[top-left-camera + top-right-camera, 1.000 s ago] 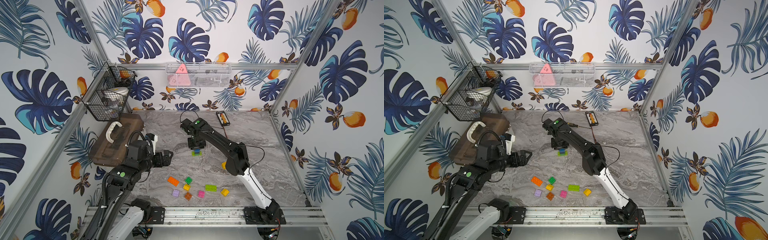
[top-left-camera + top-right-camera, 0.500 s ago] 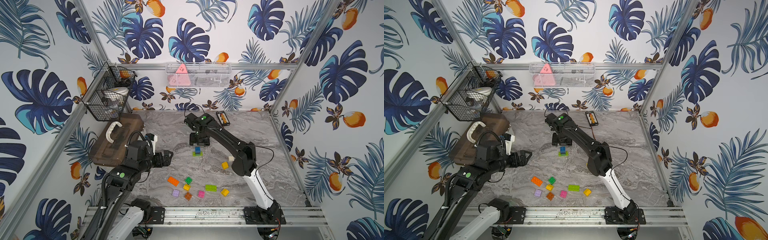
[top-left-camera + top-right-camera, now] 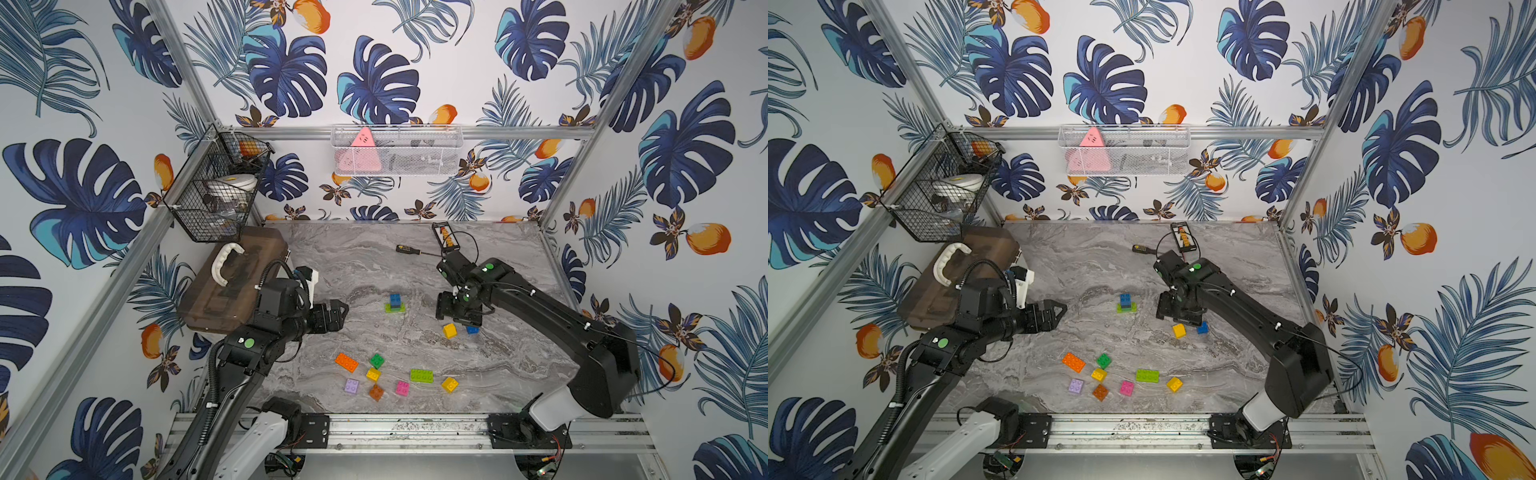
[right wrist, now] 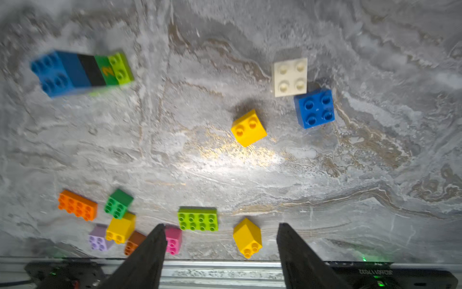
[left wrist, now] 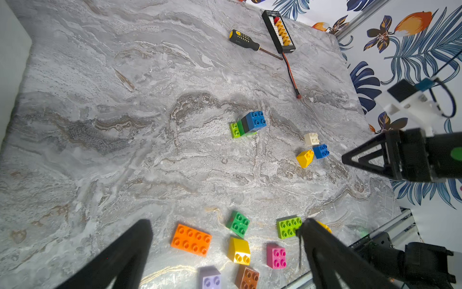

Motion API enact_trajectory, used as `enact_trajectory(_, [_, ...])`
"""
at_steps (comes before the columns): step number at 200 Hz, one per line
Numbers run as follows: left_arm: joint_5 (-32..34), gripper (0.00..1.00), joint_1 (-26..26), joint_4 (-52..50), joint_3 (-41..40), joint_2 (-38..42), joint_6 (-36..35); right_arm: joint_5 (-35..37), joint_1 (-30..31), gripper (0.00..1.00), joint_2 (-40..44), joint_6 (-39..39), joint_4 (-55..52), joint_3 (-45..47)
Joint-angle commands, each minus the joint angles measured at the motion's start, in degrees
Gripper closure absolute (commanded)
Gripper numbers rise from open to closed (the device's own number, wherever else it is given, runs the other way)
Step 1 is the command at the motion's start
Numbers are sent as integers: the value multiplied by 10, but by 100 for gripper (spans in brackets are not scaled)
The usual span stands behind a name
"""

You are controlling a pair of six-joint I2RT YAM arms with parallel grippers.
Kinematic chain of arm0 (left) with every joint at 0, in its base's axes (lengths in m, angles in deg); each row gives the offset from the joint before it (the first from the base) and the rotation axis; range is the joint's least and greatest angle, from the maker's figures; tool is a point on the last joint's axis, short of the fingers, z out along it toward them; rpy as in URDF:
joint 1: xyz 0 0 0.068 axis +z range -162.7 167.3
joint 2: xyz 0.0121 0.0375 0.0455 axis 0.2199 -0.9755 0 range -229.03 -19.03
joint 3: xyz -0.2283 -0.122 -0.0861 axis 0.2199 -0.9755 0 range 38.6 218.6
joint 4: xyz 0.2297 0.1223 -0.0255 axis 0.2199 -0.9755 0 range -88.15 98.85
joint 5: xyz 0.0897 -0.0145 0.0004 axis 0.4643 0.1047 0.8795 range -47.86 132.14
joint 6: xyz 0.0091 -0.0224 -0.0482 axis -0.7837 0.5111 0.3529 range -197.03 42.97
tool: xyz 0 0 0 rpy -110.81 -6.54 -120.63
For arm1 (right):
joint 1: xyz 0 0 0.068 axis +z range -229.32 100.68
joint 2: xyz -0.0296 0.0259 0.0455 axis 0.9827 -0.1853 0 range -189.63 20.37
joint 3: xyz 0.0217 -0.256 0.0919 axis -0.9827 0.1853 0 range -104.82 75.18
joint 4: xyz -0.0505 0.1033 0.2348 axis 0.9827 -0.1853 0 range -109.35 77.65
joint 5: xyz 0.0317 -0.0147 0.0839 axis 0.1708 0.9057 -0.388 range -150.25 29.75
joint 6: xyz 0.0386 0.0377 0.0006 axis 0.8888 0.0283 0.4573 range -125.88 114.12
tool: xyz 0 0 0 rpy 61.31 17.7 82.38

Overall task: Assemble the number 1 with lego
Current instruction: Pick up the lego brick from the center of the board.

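Blue tops my little lego tower (image 3: 395, 302), with black, green and lime bricks under it, standing in the middle of the marble table (image 3: 353, 257). I think I am picking the next brick to add. My right gripper (image 3: 459, 318) hangs empty, jaws apart, just over a white brick (image 4: 290, 76), a blue brick (image 4: 314, 108) and a yellow brick (image 4: 248, 127). My left gripper (image 3: 336, 314) sits off to the side, wide apart, holding nothing. Next I must come down straight on one brick, pinch its sides, then line it up over the tower.

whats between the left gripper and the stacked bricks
Nothing, just bare marble tabletop between the open left gripper and the stacked bricks; both top views show it.
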Motion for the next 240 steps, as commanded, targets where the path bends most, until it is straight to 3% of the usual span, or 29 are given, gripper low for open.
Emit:
enact_trajectory(1, [-9,1,0,8,3,-5,-3,-48,38,28,58,-53,6,70])
enact_trajectory(18, [-8,1,0,8,2,-4,-2,-47,58,28,113,-41,11,135])
enact_trajectory(38, [-3,1,0,6,1,-1,-1,-5,58,28,158,55,-36,168])
enact_trajectory(59, [-1,1,0,6,2,-2,-1,-16,61,21,226,160,-28,225])
enact_trajectory(93, [-2,1,0,5,2,-3,-1,-33,62,25,312,276,22,291])
enact_trajectory(137, [-1,1,-5,6,0,11,-1,-49,91,44,261,330,42,289])
enact_trajectory(240, [3,1,-16,7,-1,31,0,-18,199,46,107,441,127,269])
